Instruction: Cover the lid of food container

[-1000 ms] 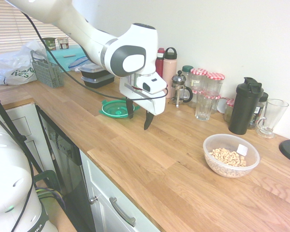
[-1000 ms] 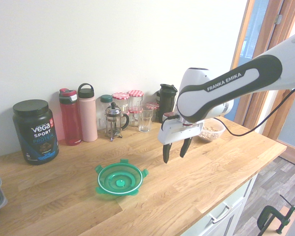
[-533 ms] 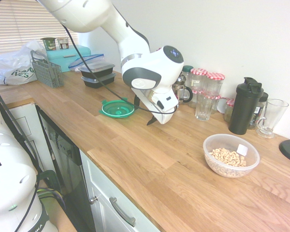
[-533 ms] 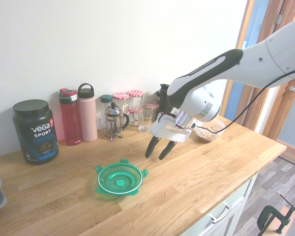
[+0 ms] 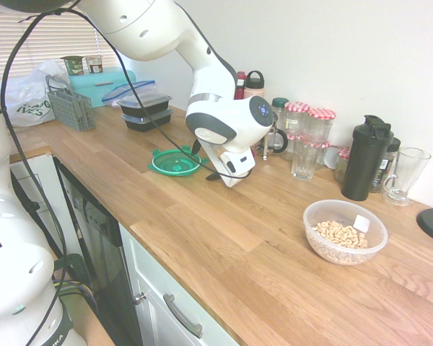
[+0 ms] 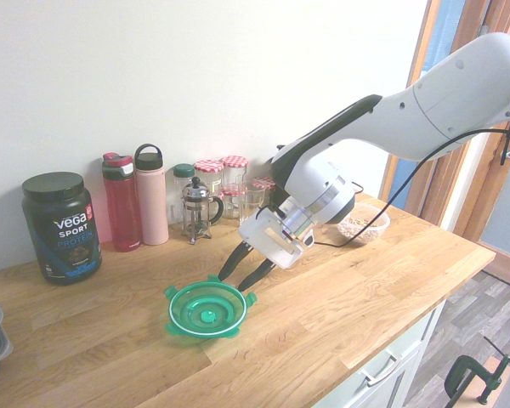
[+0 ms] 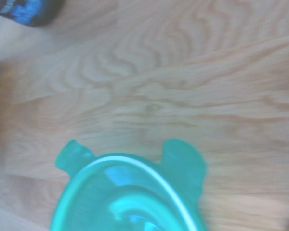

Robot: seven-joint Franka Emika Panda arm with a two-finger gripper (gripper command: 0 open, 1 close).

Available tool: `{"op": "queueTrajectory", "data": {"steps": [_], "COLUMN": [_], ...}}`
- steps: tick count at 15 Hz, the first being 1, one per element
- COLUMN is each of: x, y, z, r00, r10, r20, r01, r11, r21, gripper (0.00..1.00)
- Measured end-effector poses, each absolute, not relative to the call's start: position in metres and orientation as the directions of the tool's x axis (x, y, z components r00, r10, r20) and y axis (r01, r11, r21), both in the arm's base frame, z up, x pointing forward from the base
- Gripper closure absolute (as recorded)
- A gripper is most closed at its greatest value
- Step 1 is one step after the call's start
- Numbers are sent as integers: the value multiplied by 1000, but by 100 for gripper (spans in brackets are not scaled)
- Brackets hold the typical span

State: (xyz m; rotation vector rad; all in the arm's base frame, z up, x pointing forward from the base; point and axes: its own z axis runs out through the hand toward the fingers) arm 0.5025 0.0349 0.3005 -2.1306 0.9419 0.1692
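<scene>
Your gripper [image 6: 245, 269] hangs tilted over the wooden worktop [image 6: 340, 297], its two black fingers [image 6: 230, 264] spread apart and holding nothing. Their tips sit just above the near rim of the round green lid [image 6: 206, 309], which lies flat on the wood directly beneath and slightly ahead of the tool; from these views you cannot tell whether a fingertip touches the rim. In the wrist view the lid [image 7: 130, 192] fills the lower part of the picture, blurred, with two clip tabs and a white ring showing.

Behind the gripper, well apart from it along the worktop, you have the food container [image 5: 345, 231], a clear round bowl holding pale cereal and a small white packet, uncovered.

Beyond the tool, against the wall, stand a small French press [image 6: 195, 208], a drinking glass [image 6: 252, 206], red-checked jars [image 6: 209, 174], a pink bottle [image 6: 151, 195], a red bottle [image 6: 121, 202] and a black protein tub [image 6: 61, 227]. A black shaker bottle [image 5: 366, 158] and a glass mug [image 5: 405, 175] stand by the wall past the food container.

Farthest from the gripper, past the lid, stacked black meal-prep boxes [image 5: 144, 111] and a grey cutlery caddy [image 5: 70, 108] sit on the worktop.
</scene>
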Motion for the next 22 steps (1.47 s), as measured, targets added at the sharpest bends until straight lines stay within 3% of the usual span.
{"op": "queueTrajectory", "data": {"steps": [5, 6, 22], "x": [507, 509, 495], "y": [57, 61, 54], "z": [294, 293, 276], "r00": [724, 726, 710], "r10": [-530, -522, -499], "r20": [-440, -447, -496], "r01": [-670, -670, -697], "r11": [-393, -392, -398], "r21": [-629, -630, -597], "gripper": [0, 100, 100]}}
